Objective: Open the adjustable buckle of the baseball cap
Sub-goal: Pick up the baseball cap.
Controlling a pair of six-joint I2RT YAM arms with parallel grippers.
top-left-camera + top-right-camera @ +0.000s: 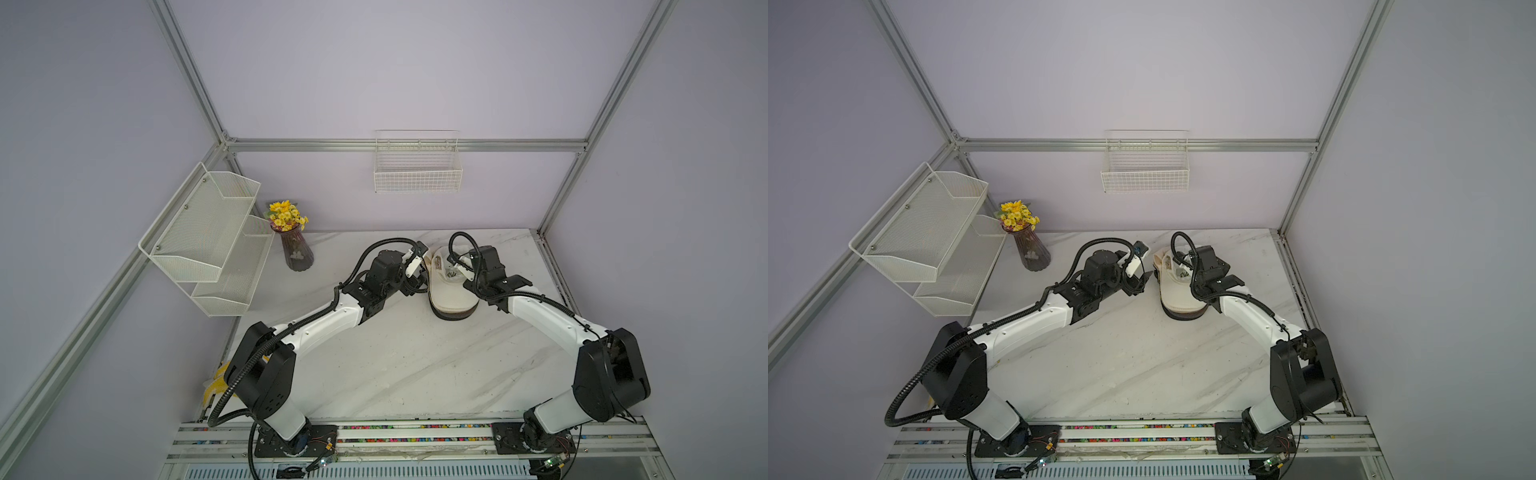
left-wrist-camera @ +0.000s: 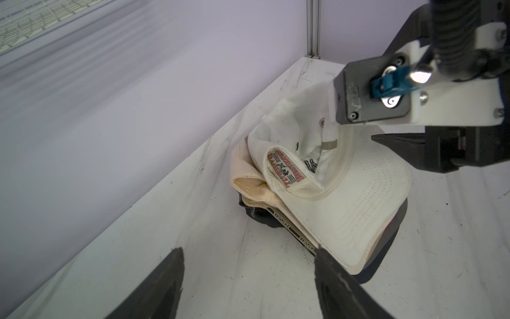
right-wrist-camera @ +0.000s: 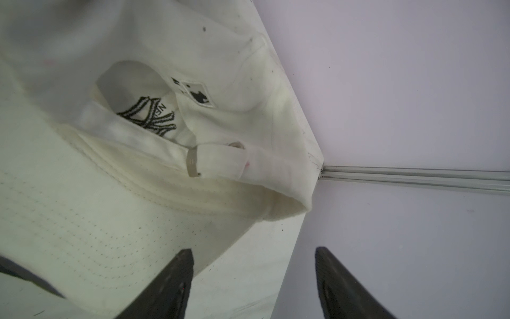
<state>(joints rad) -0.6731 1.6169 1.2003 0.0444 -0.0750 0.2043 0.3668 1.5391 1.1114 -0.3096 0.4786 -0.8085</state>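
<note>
- Cap (image 1: 453,291), white, lies on top of a cream cap (image 2: 248,182) and a black cap (image 2: 256,218), at the far side of the table (image 1: 395,365), between the two grippers.
- It is crumpled, with the brim (image 2: 353,204) toward the robot and the back opening facing up.
- Buckle (image 3: 192,163) is a pale slider on the strap (image 3: 124,132), and the right wrist view shows it clearly.
- The strap runs through the slider with its end folded flat past it, so the buckle looks closed. I judge the task not done.
- Left to do, by my read: pin the cap or strap with one gripper, take the strap end or slider with the other, then pull the strap free.
- Left gripper (image 2: 248,251): fingers spread, nothing between them, high off the cap's left side and aimed at the stack. It does not touch.
- Right gripper (image 3: 254,251): fingers spread and empty, one finger over the brim edge and the other out past the cap. It hovers at the cap's right side, close to the strap.
- Left arm (image 1: 324,320) reaches forward from the near rail, with its wrist turned inward toward the cap.
- Right arm (image 1: 548,316) mirrors it, elbow out to the right and wrist angled in over the cap.
- This looks like the approach phase, with no grip made.
</note>
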